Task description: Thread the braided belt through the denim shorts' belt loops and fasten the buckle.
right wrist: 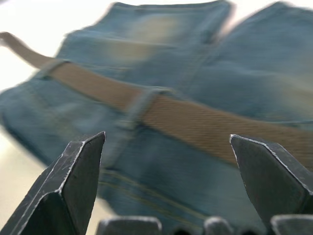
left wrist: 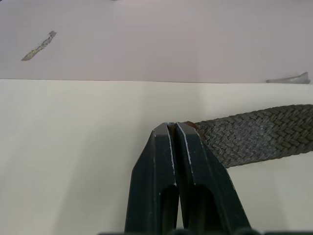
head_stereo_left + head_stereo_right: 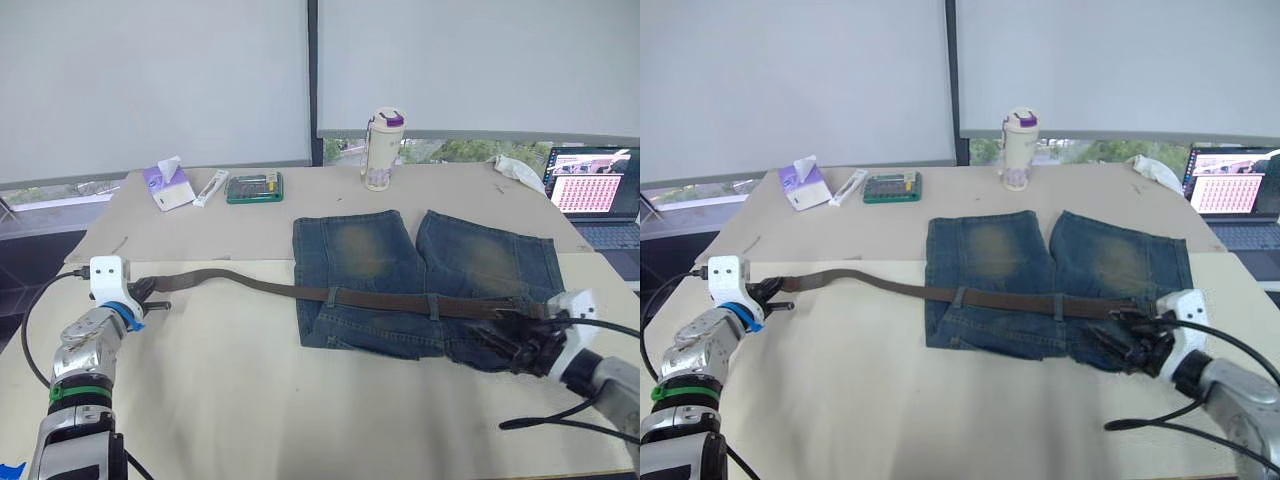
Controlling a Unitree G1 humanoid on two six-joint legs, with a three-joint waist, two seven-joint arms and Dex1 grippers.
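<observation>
From the head I see the shorts point(image 3: 420, 285) flat on the table point(image 3: 250, 400), waistband near, the belt point(image 3: 400, 300) lying along it under two loops point(image 3: 331, 297) and trailing left across bare tabletop. My left gripper point(image 3: 150, 296) sits at that left end. The left wrist view adds that its fingers point(image 2: 161, 181) are pressed together on the strap's tip. My right gripper point(image 3: 510, 343) hovers over the shorts' near right corner. The right wrist view shows its fingers point(image 1: 73, 181) spread wide, holding nothing. Near the far edge stand a bottle point(image 3: 383, 150), a tissue pack point(image 3: 168, 187) and a green case point(image 3: 254, 187). A laptop point(image 3: 598, 195) is far right.
</observation>
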